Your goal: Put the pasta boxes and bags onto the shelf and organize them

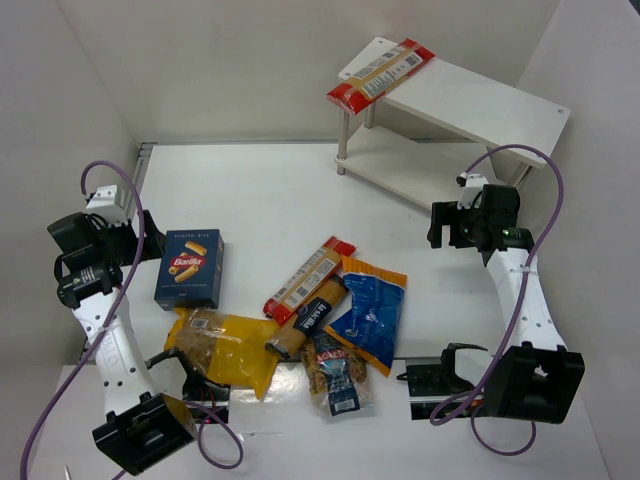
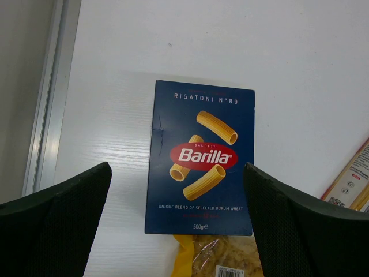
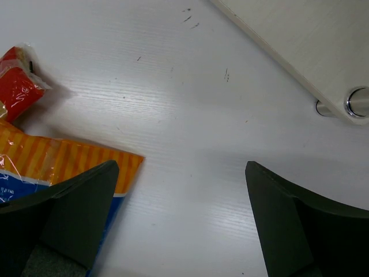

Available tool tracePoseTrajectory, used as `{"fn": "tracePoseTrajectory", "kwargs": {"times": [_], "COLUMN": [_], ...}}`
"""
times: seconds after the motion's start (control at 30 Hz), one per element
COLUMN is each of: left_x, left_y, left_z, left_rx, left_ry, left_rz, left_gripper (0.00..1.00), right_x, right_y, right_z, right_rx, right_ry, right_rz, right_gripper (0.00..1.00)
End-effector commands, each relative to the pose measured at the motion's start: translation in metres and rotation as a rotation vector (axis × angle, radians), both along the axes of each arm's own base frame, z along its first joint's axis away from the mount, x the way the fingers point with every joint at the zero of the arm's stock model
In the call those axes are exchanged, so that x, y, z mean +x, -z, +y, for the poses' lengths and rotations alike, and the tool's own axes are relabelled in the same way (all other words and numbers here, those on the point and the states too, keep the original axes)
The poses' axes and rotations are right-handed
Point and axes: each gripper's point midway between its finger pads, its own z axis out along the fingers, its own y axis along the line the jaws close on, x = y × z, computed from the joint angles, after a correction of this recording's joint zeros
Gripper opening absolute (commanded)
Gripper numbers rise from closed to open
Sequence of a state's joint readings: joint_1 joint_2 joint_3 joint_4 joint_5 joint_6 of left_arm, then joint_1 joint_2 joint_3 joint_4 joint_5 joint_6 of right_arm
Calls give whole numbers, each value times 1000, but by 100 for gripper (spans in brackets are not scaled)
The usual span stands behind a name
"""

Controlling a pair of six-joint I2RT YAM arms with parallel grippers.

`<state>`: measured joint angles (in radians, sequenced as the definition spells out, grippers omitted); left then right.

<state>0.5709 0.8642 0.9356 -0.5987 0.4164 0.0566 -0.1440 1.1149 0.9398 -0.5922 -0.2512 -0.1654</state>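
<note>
A dark blue Barilla box (image 1: 190, 268) lies flat on the table at the left. My left gripper (image 1: 140, 238) hovers over it, open and empty. In the left wrist view the box (image 2: 200, 158) lies between the spread fingers (image 2: 57, 222). The yellow bag (image 1: 225, 345) touches the box's near edge. A spaghetti bag (image 1: 310, 278), a brown pack (image 1: 308, 318), a blue bag (image 1: 368, 312) and a clear bag (image 1: 338, 375) lie mid-table. Another spaghetti bag (image 1: 380, 75) lies on the top left end of the white shelf (image 1: 490, 105). My right gripper (image 1: 447, 225) is open and empty above bare table near the shelf.
White walls close in the table at the back and both sides. A metal rail (image 2: 49, 104) runs along the left edge. In the right wrist view the shelf's lower board (image 3: 305, 40) and a leg (image 3: 358, 103) are at upper right, and the blue bag's orange end (image 3: 63, 164) is at left.
</note>
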Motion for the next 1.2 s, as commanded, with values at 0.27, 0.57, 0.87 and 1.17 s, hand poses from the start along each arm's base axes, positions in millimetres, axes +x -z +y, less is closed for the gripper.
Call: {"fn": "tracePoseTrajectory", "kwargs": {"times": [0.27, 0.57, 0.87, 1.17], "left_x": [2, 4, 30, 34], "left_y": [-5, -5, 51, 73], "left_z": [0, -9, -132, -237], "left_rx": [23, 21, 41, 194], "left_ry": [27, 81, 591, 877], "left_rz": [-24, -17, 279, 190], "left_gripper": [100, 100, 100, 100], "right_x": [1, -16, -22, -26], "right_y": [-22, -27, -35, -35], "right_z": [16, 73, 89, 93], "right_rx": [6, 48, 66, 74], "right_ry": [-133, -413, -456, -473], "right_rz": [-104, -103, -119, -121], "right_gripper": [99, 99, 99, 99]}}
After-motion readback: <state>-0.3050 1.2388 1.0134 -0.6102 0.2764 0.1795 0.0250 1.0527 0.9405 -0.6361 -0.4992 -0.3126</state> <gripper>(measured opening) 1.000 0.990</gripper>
